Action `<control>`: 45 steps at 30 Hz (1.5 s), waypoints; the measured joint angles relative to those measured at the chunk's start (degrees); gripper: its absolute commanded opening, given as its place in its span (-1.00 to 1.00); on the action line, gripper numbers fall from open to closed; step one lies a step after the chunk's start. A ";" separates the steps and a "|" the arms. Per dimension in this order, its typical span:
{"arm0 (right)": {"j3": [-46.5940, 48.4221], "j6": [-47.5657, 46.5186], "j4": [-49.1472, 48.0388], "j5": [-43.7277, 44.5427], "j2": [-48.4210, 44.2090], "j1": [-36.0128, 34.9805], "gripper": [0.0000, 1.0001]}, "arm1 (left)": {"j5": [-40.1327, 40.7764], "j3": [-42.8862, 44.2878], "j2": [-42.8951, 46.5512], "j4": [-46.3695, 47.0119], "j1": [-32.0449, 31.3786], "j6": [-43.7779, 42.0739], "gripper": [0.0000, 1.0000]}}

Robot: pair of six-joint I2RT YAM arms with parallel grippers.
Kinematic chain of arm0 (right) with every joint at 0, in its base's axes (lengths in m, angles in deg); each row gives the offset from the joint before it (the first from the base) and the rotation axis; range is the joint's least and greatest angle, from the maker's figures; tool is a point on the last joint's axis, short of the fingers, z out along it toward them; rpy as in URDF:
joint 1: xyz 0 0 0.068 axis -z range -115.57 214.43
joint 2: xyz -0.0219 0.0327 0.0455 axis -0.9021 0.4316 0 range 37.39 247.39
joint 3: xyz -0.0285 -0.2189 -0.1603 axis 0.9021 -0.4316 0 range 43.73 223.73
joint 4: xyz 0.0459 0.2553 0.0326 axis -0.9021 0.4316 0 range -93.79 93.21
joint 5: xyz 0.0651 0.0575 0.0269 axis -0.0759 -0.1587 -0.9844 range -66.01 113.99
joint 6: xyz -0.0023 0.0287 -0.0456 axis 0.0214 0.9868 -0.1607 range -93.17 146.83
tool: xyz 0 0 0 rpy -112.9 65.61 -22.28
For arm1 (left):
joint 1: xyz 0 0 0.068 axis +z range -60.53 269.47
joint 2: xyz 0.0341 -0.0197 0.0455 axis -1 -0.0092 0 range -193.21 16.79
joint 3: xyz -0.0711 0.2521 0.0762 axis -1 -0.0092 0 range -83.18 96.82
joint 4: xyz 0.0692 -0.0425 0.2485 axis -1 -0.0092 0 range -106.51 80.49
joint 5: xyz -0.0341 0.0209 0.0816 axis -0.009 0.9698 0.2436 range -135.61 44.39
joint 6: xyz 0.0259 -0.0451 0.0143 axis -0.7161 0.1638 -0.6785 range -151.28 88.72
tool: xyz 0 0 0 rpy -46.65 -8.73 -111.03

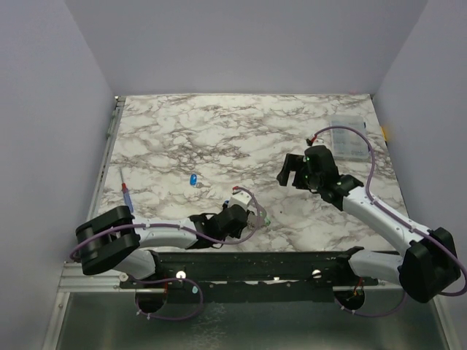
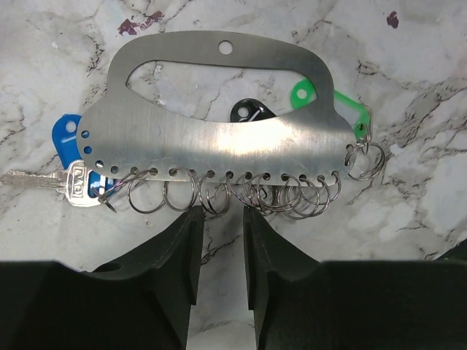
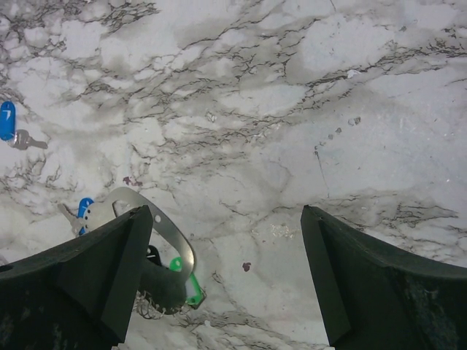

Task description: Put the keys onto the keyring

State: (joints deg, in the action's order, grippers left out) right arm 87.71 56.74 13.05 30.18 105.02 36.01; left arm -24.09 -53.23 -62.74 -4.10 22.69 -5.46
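Marble tabletop (image 1: 219, 131): keyring (image 2: 219, 138) lies just beyond the left gripper (image 2: 222, 219), whose jaws are narrowly parted and empty; right gripper (image 3: 226, 215) hovers nearby, spread wide, empty.

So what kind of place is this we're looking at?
Looks like a robot test booth rather than a home: a marble-patterned table boxed in by plain lilac walls, with a black mounting rail at its near edge.

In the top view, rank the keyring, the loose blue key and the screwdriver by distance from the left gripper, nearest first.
1. keyring, right at the left gripper fingertips.
2. loose blue key, up and to the left of it.
3. screwdriver, far out on the left side.
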 measured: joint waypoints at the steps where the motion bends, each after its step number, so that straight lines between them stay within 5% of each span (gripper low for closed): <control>1: 0.00 0.00 0.00 0.00 -0.17 0.00 0.87 | 0.15 0.31 -0.33 0.13 0.00 1.84 -0.31; 12: -0.02 0.00 0.00 -0.02 -2.64 0.00 0.87 | 5.25 0.81 -2.99 0.85 -0.07 16.59 -0.27; 26: -1.31 0.04 -0.61 -1.33 -2.58 0.00 0.82 | 12.57 -0.63 -1.92 5.35 -0.07 21.57 -0.43; 36: -2.19 0.42 -6.78 -17.25 7.04 0.00 0.57 | 12.22 -0.72 -1.46 5.09 -0.04 22.84 -0.17; 45: -2.47 -0.02 -9.99 -29.79 16.00 0.00 0.29 | 10.86 -0.79 -1.27 2.67 -0.04 25.64 -0.29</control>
State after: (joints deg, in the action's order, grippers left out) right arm 85.24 56.72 3.06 0.39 121.02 36.01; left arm -13.23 -54.01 -64.01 -1.43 22.64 20.18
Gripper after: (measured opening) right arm 0.687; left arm 0.390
